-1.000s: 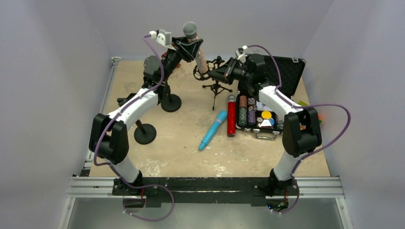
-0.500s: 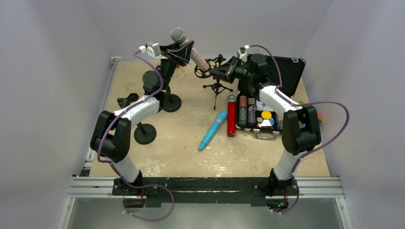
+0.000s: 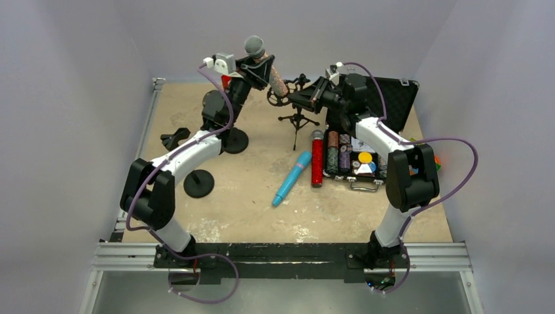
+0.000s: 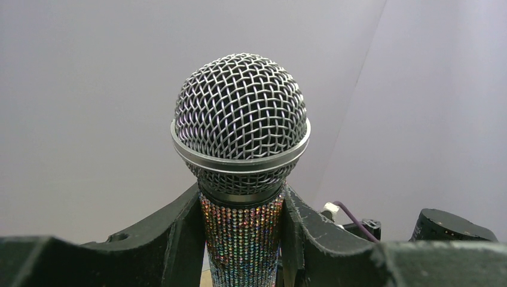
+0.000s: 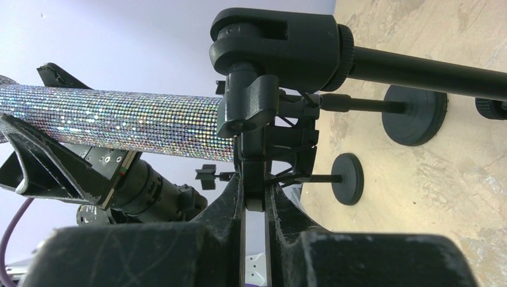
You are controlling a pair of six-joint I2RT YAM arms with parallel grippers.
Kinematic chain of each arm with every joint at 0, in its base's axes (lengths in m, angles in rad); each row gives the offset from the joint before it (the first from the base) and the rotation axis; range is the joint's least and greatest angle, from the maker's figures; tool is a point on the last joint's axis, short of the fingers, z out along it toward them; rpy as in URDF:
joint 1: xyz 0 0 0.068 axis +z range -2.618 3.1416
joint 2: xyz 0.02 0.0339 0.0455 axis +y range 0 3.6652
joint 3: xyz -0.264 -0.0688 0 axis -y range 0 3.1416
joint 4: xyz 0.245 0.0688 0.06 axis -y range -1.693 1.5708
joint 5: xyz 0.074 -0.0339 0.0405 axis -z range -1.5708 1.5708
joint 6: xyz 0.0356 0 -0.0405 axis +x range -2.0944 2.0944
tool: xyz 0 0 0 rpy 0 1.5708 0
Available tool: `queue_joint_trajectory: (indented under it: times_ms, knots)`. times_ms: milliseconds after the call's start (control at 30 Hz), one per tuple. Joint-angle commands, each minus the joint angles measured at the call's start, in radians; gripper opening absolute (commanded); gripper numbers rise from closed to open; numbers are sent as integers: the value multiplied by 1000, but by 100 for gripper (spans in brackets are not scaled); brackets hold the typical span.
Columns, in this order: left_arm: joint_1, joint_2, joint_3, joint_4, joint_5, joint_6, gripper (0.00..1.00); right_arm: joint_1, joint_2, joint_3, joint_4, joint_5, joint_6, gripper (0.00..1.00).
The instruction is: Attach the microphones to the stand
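Silver microphone [image 4: 240, 119] at the stand [image 3: 298, 121]
Left gripper [image 4: 242, 239] pinches it aloft beside the stand's clip [image 5: 251, 107], which the right gripper [image 5: 254, 206] pinches. Blue microphone [image 3: 292, 178] and red microphone [image 3: 317, 160] lie on open table [image 3: 249, 196] before the stand, red along the case [image 3: 393, 98] edge.

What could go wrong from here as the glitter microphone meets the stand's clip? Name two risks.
The left gripper holds the silver-glitter microphone just below its head, far from the tail; it may pivot off the clip.
The right gripper pinches only a thin tab, so the stand could twist.
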Motion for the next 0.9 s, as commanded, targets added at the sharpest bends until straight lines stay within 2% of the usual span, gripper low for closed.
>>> queue_joint_trajectory:
  times_ms: [0, 133, 333, 467, 600, 767, 867]
  knots:
    - [-29, 81, -81, -407, 19, 19, 0, 7, -28, 25, 141, -68, 129, 0]
    - [-24, 100, 3, -588, 18, -54, 0, 3, -35, 23, 154, -77, 138, 0]
    - [-24, 120, 75, -754, 123, -67, 0, 0, -37, 11, 154, -78, 133, 0]
    - [-38, 114, 43, -742, 138, 33, 0, 0, -30, 11, 155, -77, 133, 0]
    - [-93, 109, 51, -789, 5, 168, 0, 0, -28, 3, 154, -77, 130, 0]
    - [-94, 126, 18, -701, 26, 90, 0, 0, -34, -11, 150, -74, 121, 0]
    - [-100, 151, 45, -750, 22, 99, 0, -4, -36, -10, 149, -77, 121, 0]
